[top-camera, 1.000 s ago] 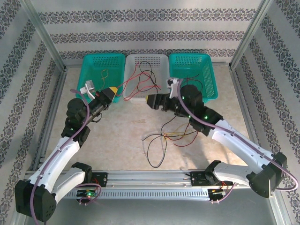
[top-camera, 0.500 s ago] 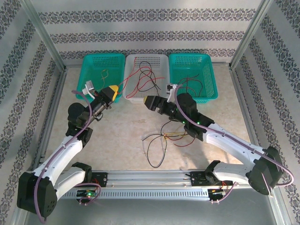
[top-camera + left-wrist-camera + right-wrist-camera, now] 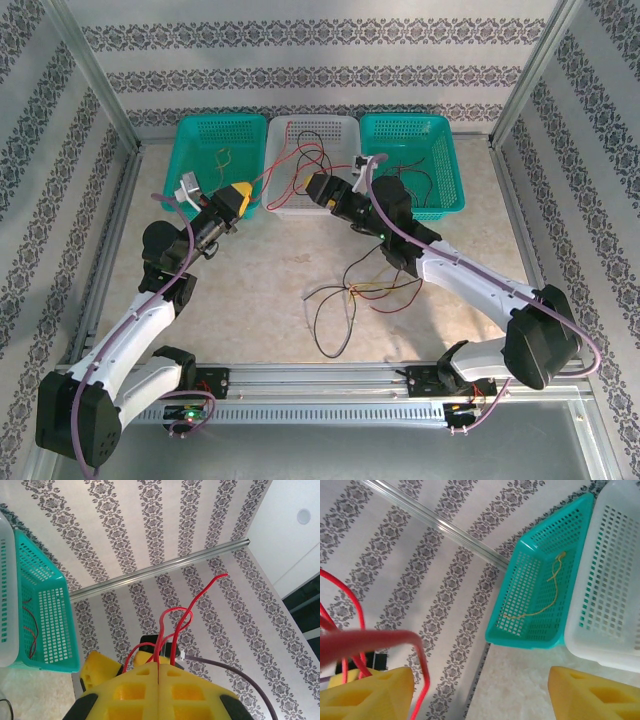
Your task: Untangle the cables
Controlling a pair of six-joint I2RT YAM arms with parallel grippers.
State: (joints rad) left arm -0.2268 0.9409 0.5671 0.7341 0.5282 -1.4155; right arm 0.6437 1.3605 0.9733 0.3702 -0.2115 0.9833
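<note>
A red cable [image 3: 272, 172] runs from my left gripper [image 3: 239, 193] across the front of the white basket [image 3: 290, 128]. In the left wrist view the left gripper [image 3: 159, 668] has its yellow jaws pressed together on the red cable [image 3: 172, 625], which loops up out of them. My right gripper [image 3: 318, 188] hovers at the white basket's front edge, open. In the right wrist view the red cable [image 3: 423, 677] hangs just inside the left finger [image 3: 370, 695] of the right gripper [image 3: 482, 695], untouched. A loose tangle of cables [image 3: 352, 292], black, red and orange, lies on the table.
Three baskets stand along the back wall. The left teal basket [image 3: 200, 135] holds a yellow wire [image 3: 542, 597]. The right teal basket [image 3: 440, 135] has black and red wires in it. Metal frame posts and patterned walls close in the sides.
My right gripper has moved up and left to the white basket's front edge and the red cable, its jaws narrowing a little. The left gripper has stayed shut on the red cable.
</note>
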